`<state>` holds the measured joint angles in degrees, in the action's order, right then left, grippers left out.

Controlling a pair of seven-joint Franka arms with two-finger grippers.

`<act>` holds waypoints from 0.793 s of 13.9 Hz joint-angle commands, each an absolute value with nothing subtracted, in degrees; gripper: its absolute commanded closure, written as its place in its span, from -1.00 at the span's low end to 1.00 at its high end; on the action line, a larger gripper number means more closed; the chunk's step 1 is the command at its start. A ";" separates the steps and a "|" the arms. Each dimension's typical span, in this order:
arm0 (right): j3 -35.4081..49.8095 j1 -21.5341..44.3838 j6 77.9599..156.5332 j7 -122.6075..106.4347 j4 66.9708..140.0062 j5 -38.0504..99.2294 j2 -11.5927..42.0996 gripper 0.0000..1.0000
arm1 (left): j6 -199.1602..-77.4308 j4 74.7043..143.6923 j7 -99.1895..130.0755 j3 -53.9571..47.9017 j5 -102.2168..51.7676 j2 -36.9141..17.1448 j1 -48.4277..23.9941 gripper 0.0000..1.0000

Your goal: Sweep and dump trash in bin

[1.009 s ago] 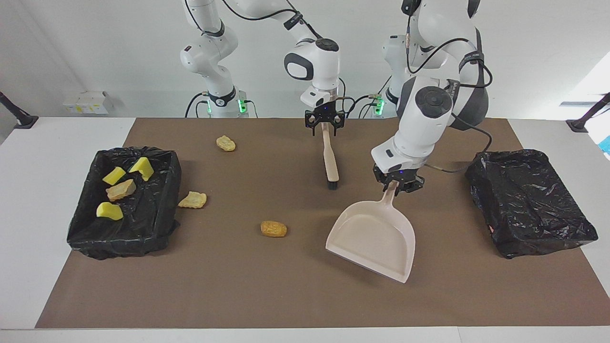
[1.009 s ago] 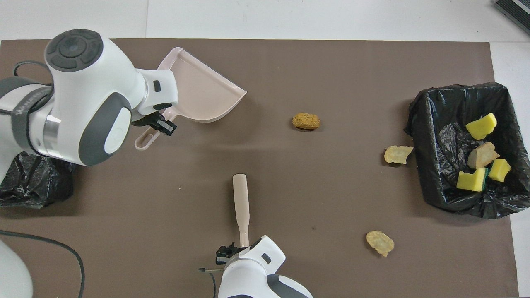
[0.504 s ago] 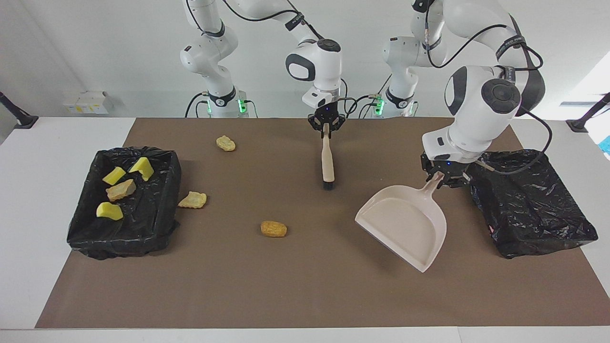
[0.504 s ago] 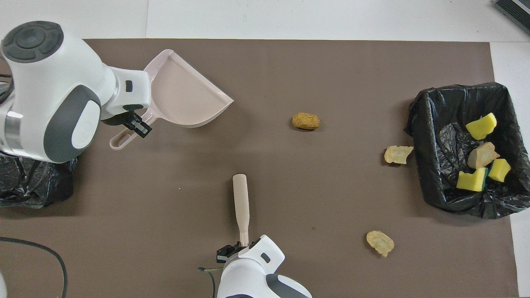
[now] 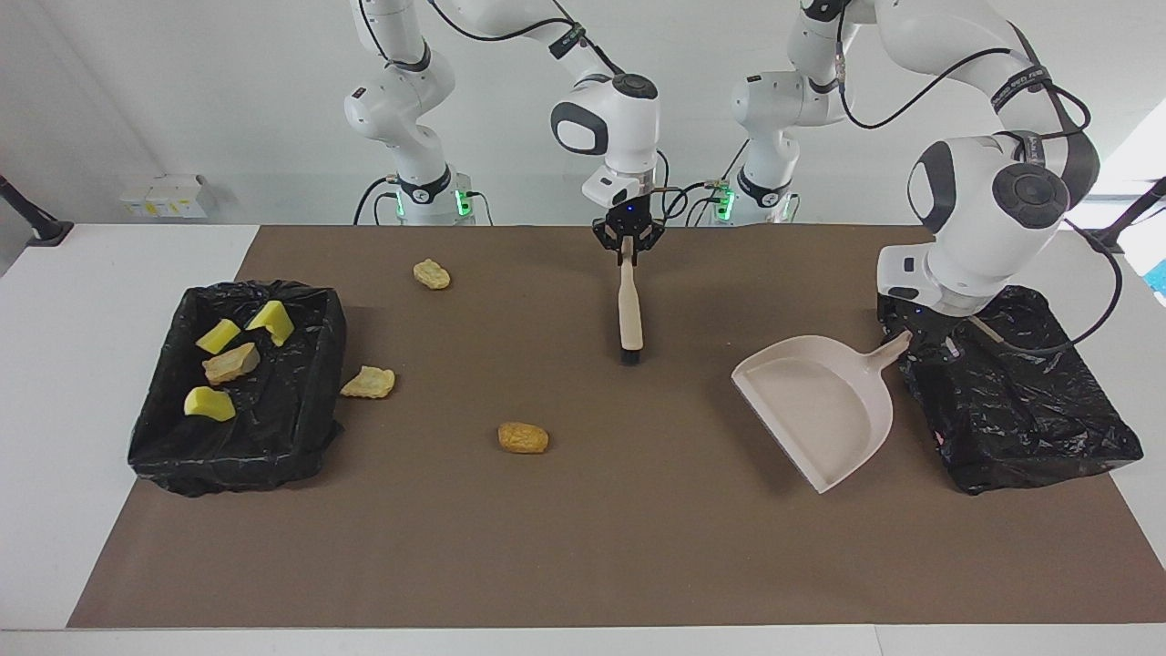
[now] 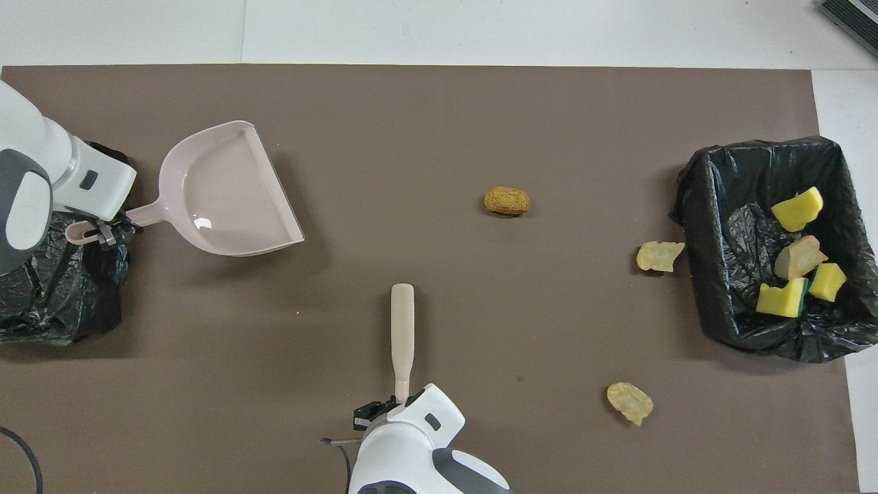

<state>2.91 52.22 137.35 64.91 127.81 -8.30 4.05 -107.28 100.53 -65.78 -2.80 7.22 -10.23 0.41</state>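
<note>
Trash (image 5: 523,438): three tan-orange lumps were left on the brown mat (image 5: 583,547) — one mid-mat, one just beside the bin (image 5: 237,456) and one nearer the robots; four more pieces were seen inside that bin.
Bin: black-lined, at the right arm's end of the desk (image 5: 55,410).
Brush (image 5: 629,314): handle end was clamped by the closed right tool (image 5: 626,251).
Dustpan (image 5: 820,410): handle was gripped by the closed left tool (image 5: 915,333) — over the edge of a second black bin (image 5: 1011,401).
</note>
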 commanded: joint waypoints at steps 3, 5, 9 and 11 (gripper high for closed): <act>2.90 51.50 137.55 63.99 127.79 -9.67 4.48 1.00 | -112.41 108.62 -73.04 -3.43 8.26 -4.84 1.41 1.00; 2.90 51.42 137.55 63.72 127.79 -9.58 4.48 0.95 | -113.90 110.65 -72.86 -3.43 8.17 -3.78 1.41 1.00; 2.90 50.89 137.46 62.50 127.97 -9.58 4.48 0.78 | -114.34 110.83 -72.60 -3.43 8.17 -3.69 1.41 1.00; 2.90 50.80 137.46 62.31 127.97 -9.49 4.48 0.72 | -114.43 110.83 -72.60 -3.43 8.17 -3.69 1.41 1.00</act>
<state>2.61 51.78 137.35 63.74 127.85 -8.46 4.34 -112.78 108.44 -71.90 -2.88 7.35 -5.85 0.54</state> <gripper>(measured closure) 0.740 0.687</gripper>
